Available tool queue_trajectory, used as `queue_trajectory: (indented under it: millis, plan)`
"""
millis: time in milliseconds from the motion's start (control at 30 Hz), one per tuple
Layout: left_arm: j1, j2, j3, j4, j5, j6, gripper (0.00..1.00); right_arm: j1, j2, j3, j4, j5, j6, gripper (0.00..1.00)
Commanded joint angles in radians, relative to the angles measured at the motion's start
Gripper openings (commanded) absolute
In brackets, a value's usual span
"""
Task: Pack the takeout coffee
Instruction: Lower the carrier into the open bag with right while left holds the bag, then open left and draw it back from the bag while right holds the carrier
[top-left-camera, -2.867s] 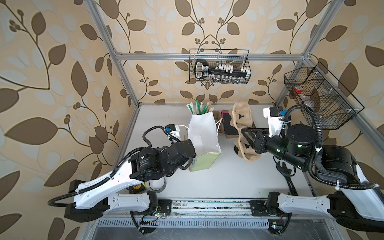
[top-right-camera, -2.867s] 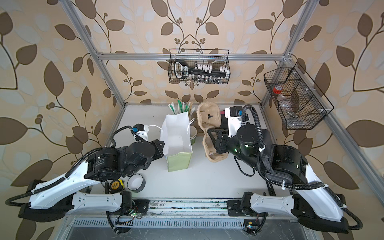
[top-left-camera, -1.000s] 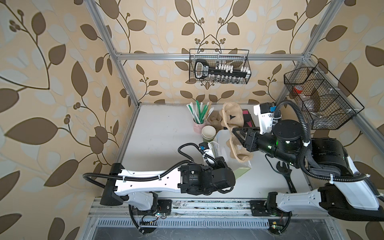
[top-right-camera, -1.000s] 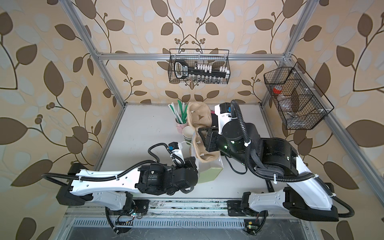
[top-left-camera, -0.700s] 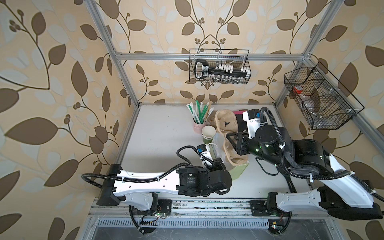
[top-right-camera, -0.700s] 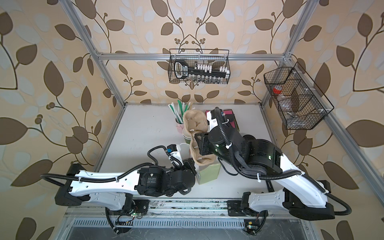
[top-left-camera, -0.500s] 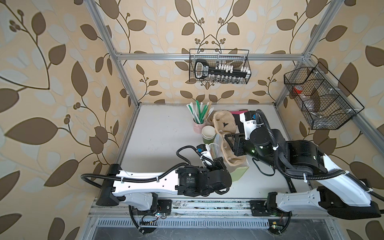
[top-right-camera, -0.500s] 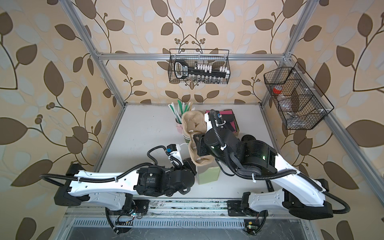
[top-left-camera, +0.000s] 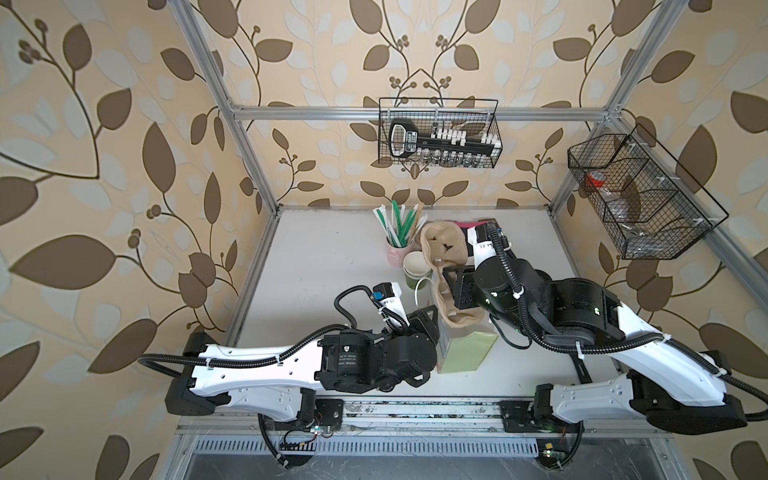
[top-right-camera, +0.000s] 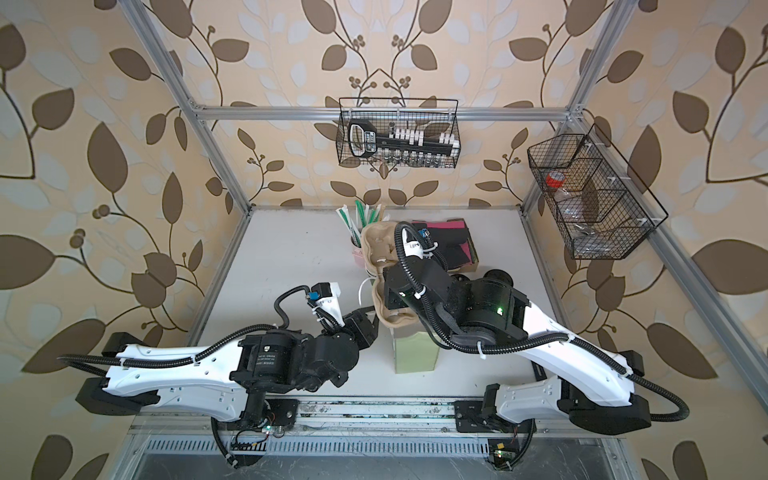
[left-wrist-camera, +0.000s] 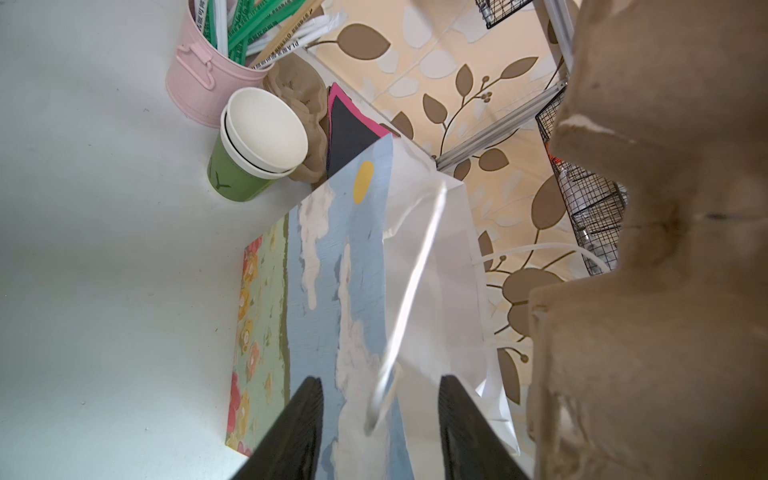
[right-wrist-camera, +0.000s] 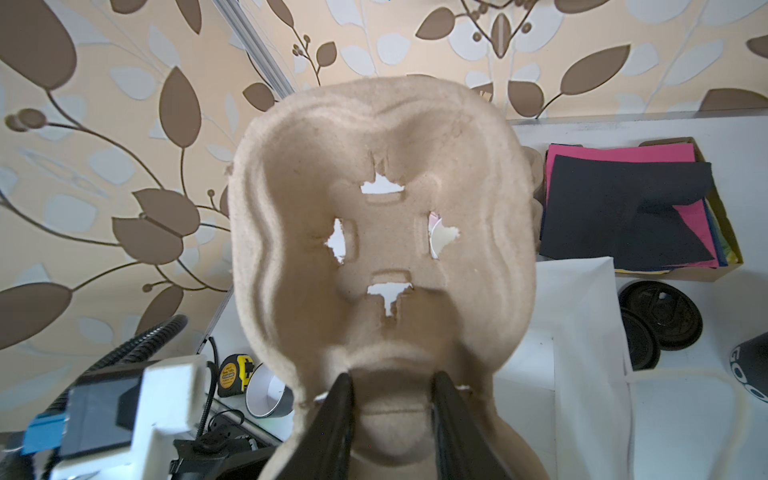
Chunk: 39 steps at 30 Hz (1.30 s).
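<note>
Starting left of centre in both top views: the left hand, close beside the paper bag standing on the bench. Parted to a middling gap, with only the bag's thin cord handle running between the fingers; gripping nothing.

At centre, hanging on edge: a pulp cup carrier, empty of cups, lower end at or just inside the bag's open mouth, hard to tell which. Pinched at the middle ridge between its two halves by the right hand, clamped narrow on it. Just behind, toward upper centre, a lidless stack of green cups.

Right of centre in a top view: the takeout coffee, showing only a round black top behind the right arm, on the bench near the loose black lids, outside the bag and touched by neither hand.

Likely light and thin-walled: apt to dent under a hard squeeze, to spill if tipped while filled (cannot tell), and to shed its press-on lid if lifted by that. Best taken around the body below the lid rim, gently, and kept upright.
</note>
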Motion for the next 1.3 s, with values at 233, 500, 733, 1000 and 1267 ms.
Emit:
queue_trajectory:
  millis: [233, 500, 733, 1000, 1267]
  plan:
    - [-0.006, -0.126, -0.047, -0.022, -0.095, 0.148, 0.48, 0.009, -0.012, -0.091, -0.030, 0.085, 0.034, 0.32]
    - [-0.005, -0.105, -0.033, -0.006, -0.055, 0.207, 0.48, 0.008, -0.001, -0.121, -0.087, 0.147, 0.044, 0.32]
    - [-0.005, -0.139, -0.035, -0.067, -0.088, 0.209, 0.48, 0.008, -0.016, -0.155, -0.122, 0.133, 0.093, 0.33]
    - [-0.005, -0.177, 0.011, -0.180, -0.177, 0.293, 0.48, -0.036, -0.024, -0.177, -0.134, 0.083, 0.091, 0.33]
    - [-0.002, -0.223, 0.054, -0.228, -0.285, 0.511, 0.48, -0.075, 0.000, -0.177, -0.124, 0.039, 0.060, 0.33]
